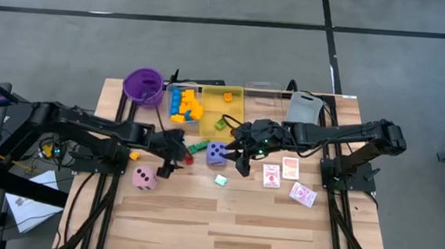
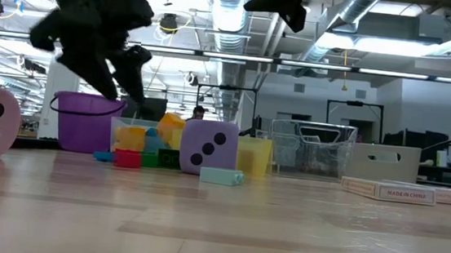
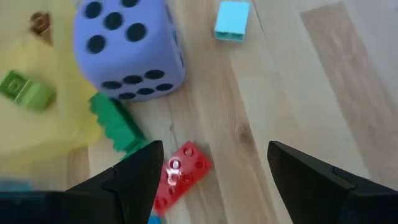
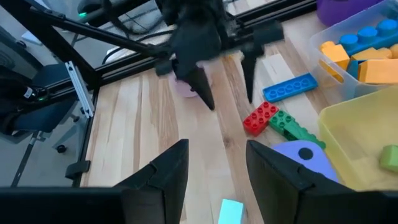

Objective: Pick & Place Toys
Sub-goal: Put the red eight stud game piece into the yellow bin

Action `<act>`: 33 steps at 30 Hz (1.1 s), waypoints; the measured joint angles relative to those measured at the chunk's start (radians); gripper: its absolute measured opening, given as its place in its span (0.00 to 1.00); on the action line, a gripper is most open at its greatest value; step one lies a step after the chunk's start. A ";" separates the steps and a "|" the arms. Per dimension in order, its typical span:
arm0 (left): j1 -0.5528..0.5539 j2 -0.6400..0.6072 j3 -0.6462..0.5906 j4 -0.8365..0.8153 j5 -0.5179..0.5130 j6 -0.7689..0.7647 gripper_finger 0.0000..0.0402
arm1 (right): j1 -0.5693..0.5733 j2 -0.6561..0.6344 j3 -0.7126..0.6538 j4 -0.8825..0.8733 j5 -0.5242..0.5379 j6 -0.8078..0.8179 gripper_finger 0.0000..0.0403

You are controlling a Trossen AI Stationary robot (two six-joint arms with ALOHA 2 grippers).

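My left gripper (image 1: pixel 178 159) hangs open a little above the table, fingers slanting down, between the pink die (image 1: pixel 145 177) and the purple die (image 1: pixel 216 152). In the left wrist view a red block (image 3: pixel 181 175) lies flat on the wood just inside one finger, untouched, with a green block (image 3: pixel 115 126) and the purple die (image 3: pixel 127 46) beyond it. A light blue block (image 3: pixel 232 20) lies farther off. My right gripper (image 1: pixel 240 159) hovers open and higher, right of the purple die, with nothing between its fingers (image 4: pixel 168 180).
A purple cup (image 1: pixel 143 85), a clear tray with blue and yellow blocks (image 1: pixel 184 106), a yellow tray (image 1: pixel 235 114), another clear tray (image 1: pixel 263 90) and a grey tray (image 1: pixel 304 108) line the far edge. Three cards (image 1: pixel 290 167) lie on the right. Bare wood lies along the near side.
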State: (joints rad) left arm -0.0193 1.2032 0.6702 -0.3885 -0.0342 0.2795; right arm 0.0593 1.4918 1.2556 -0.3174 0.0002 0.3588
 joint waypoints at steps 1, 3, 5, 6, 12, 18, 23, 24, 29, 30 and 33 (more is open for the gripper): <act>0.000 0.020 -0.001 0.029 0.001 0.028 0.70 | 0.000 0.000 0.000 0.002 0.000 0.000 0.38; 0.000 0.062 0.000 0.072 0.009 0.076 0.70 | 0.000 0.000 0.000 0.003 0.000 0.001 0.38; 0.000 0.100 -0.001 0.085 0.022 0.113 0.70 | 0.000 0.000 0.000 0.000 0.000 0.007 0.38; 0.000 0.124 -0.001 0.098 0.036 0.134 0.70 | 0.000 0.000 0.000 -0.001 0.000 0.008 0.38; 0.000 0.221 -0.001 0.106 0.065 0.243 0.70 | 0.006 0.000 0.000 -0.010 0.000 0.014 0.38; 0.000 0.265 0.000 0.137 0.065 0.329 0.70 | 0.006 0.000 0.000 -0.046 0.000 0.060 0.38; 0.006 0.292 -0.001 0.134 0.061 0.389 0.70 | 0.010 0.000 0.000 -0.059 0.000 0.061 0.38; 0.010 0.299 0.000 0.141 0.059 0.398 0.70 | 0.012 0.000 0.000 -0.059 0.000 0.061 0.38; 0.036 0.315 -0.001 0.136 0.059 0.428 0.70 | 0.020 0.000 0.000 -0.064 0.000 0.082 0.38; 0.043 0.319 -0.001 0.144 0.059 0.428 0.70 | 0.019 0.000 0.000 -0.065 0.000 0.087 0.38; 0.071 0.318 -0.001 0.138 0.058 0.428 0.70 | 0.021 0.000 0.000 -0.065 0.000 0.087 0.38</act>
State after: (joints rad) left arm 0.0519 1.5215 0.6697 -0.2503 0.0236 0.7071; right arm 0.0803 1.4918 1.2552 -0.3820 0.0006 0.4461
